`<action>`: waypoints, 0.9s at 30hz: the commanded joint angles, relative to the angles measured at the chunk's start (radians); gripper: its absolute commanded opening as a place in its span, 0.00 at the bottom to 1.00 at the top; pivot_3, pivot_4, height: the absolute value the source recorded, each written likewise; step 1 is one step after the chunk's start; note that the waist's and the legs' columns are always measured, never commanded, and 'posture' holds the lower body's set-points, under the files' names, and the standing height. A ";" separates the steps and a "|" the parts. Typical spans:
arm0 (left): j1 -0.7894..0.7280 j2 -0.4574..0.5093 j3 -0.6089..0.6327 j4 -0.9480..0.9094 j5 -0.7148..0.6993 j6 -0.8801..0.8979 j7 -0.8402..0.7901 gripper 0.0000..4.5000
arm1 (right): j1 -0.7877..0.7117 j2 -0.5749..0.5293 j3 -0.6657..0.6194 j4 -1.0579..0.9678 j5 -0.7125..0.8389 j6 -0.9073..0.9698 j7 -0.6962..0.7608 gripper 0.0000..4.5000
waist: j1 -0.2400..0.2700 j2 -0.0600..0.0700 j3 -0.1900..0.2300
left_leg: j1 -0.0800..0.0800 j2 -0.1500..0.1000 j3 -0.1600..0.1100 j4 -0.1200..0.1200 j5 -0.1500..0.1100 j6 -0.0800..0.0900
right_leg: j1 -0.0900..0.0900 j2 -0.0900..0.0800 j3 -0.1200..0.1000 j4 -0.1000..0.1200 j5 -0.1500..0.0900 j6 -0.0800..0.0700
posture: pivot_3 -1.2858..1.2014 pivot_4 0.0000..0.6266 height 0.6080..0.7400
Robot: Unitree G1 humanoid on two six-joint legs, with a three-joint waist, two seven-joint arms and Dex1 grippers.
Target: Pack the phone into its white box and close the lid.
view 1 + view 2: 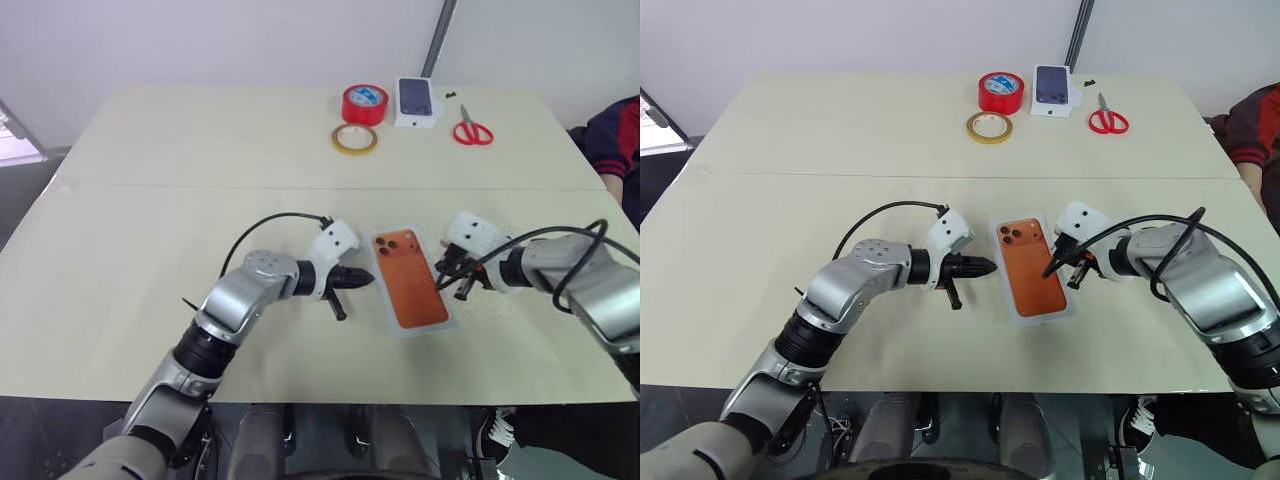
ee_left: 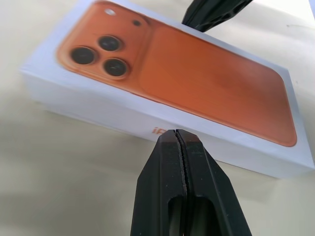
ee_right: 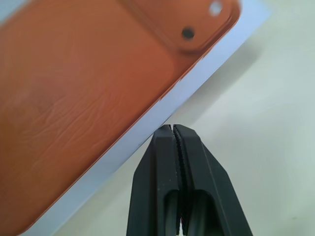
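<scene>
I hold both closed, empty fingers, left (image 1: 362,279) and right (image 1: 447,281), flanking the closed white orange-printed cardboard box (image 1: 409,281), squaring it on the table (image 1: 150,200).

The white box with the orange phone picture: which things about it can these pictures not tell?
- Inside of the white box: hidden by its closed top, so the phone cannot be confirmed.
- Orange lettering on its side wall: left wrist view, covered by the left gripper.
- Its far end: right wrist view, cut off by the picture edge.

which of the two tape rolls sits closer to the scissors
The red tape roll, standing beside the small white carton. The flatter yellow tape roll lies farther from the red-handled scissors.
</scene>
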 commanded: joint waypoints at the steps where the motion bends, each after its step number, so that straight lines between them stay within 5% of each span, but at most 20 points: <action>1: -0.030 -0.015 0.073 0.008 -0.031 -0.027 0.020 0.00 | 0.024 -0.034 -0.094 -0.014 0.022 -0.044 0.047 0.01 | 0.002 0.000 0.000 | 0.000 0.000 0.000 0.000 0.000 0.000 | 0.000 0.000 0.000 0.000 0.000 0.000 | 0.52 0.24 0.97; 9: -0.184 -0.136 0.070 0.230 0.035 -0.132 0.104 0.00 | 0.192 -0.060 -0.207 -0.171 0.149 -0.032 0.165 0.01 | 0.024 0.000 0.000 | 0.000 -0.001 0.000 0.001 0.000 0.000 | 0.001 0.000 0.000 0.000 0.000 0.001 | 0.52 0.24 0.97; 16: -0.235 -0.182 -0.012 0.449 0.130 -0.153 0.117 0.00 | 0.250 -0.018 -0.138 -0.178 0.111 0.033 0.067 0.01 | 0.024 -0.002 -0.001 | 0.001 0.000 -0.001 0.002 0.000 0.000 | 0.002 0.000 0.000 0.000 0.000 0.000 | 0.52 0.24 0.97; 27: -0.187 -0.161 0.079 0.369 0.105 -0.242 0.114 0.00 | 0.240 0.029 -0.196 -0.149 0.114 -0.036 0.016 0.01 | 0.022 -0.004 -0.002 | 0.014 0.001 -0.001 -0.001 -0.001 0.001 | 0.014 -0.001 0.000 -0.004 -0.003 -0.003 | 0.52 0.24 0.97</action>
